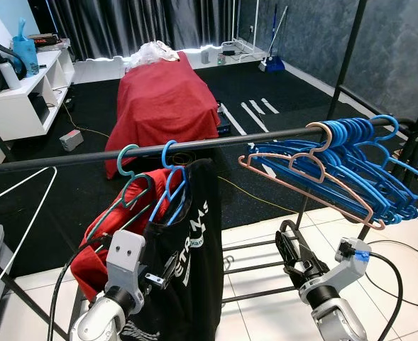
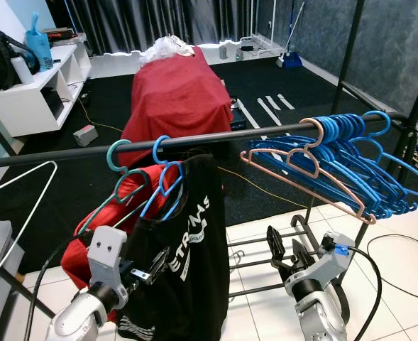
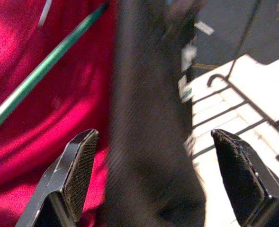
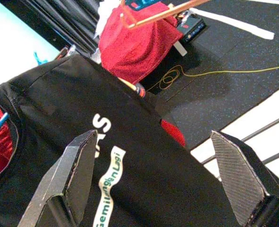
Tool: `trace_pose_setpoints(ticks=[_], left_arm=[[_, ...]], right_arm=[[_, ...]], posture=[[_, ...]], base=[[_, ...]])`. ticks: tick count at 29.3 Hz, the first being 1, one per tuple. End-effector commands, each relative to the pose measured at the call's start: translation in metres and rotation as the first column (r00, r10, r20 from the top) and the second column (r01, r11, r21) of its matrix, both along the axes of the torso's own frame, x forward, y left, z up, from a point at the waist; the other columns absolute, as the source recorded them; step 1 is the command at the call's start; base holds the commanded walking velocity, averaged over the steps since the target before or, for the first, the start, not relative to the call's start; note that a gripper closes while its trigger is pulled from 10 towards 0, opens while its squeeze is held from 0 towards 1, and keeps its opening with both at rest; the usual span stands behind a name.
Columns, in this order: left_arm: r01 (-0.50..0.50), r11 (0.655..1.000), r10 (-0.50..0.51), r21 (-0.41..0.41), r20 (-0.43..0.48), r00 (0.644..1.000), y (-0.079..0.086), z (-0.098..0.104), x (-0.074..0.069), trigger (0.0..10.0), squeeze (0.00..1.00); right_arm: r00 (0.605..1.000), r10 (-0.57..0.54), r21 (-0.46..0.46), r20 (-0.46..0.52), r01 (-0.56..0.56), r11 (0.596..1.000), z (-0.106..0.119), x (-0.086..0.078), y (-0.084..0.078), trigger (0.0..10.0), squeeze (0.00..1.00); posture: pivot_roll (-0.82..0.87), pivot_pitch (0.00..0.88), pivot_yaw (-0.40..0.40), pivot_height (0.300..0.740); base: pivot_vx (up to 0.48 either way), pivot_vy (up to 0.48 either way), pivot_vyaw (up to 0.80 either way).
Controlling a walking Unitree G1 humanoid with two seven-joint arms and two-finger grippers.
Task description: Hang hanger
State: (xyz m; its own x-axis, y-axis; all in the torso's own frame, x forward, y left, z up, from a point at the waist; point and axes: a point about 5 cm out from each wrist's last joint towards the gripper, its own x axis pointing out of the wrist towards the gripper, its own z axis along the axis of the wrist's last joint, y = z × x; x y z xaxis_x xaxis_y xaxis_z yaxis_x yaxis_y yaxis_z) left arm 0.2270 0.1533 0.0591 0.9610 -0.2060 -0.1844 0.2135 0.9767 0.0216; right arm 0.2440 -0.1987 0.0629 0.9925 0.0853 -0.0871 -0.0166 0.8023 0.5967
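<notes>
While the black rail (image 1: 194, 145) runs across the whole scene, a white wire hanger (image 1: 24, 206) hangs at its far left end. Next to the right comes a teal hanger (image 1: 127, 186) with a red garment (image 1: 102, 245), and just beside it a blue hanger (image 1: 169, 186) that carries a black T-shirt (image 1: 194, 249) with white letters; both hooks sit over the rail. The left gripper (image 3: 153, 179) is low and near, at this shirt, with its two fingers spread wide; the black cloth lies between them, but the wrist picture is blurred, so I cannot say if they touch it. Further right the right gripper (image 1: 294, 259) is also low, apart from the shirt, its fingers spread and holding nothing. Above it, at the right part of the rail, a pink hanger (image 1: 315, 181) hangs in front of a tight bunch of blue hangers (image 1: 368, 167). Far behind, a red cloth (image 1: 162, 99) covers a table on the dark carpet.
</notes>
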Motion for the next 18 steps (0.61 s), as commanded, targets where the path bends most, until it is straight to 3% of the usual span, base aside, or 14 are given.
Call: trace_pose_setpoints(ticks=[1, 18], left_arm=[[-0.027, 1.0, 0.027, -0.001, -0.013, 1.0, 0.0033, -0.0031, 0.0005, 10.0, 0.0], [-0.045, 0.999, 0.045, -0.013, 0.001, 0.999, 0.0067, -0.0046, 0.0031, 10.0, 0.0]], right_arm=[[1.0, 0.001, 0.022, -0.012, 0.0, 1.0, -0.003, 0.0001, 0.0013, 10.0, 0.0], [1.0, 0.004, 0.03, -0.008, -0.004, 1.0, -0.0026, 0.0017, 0.002, 10.0, 0.0]], posture=[[-0.12, 0.0, 0.02, 0.74], [-0.1, 0.0, 0.019, 0.74]], base=[[-0.48, 0.0, 0.0], [-0.478, 0.0, 0.0]])
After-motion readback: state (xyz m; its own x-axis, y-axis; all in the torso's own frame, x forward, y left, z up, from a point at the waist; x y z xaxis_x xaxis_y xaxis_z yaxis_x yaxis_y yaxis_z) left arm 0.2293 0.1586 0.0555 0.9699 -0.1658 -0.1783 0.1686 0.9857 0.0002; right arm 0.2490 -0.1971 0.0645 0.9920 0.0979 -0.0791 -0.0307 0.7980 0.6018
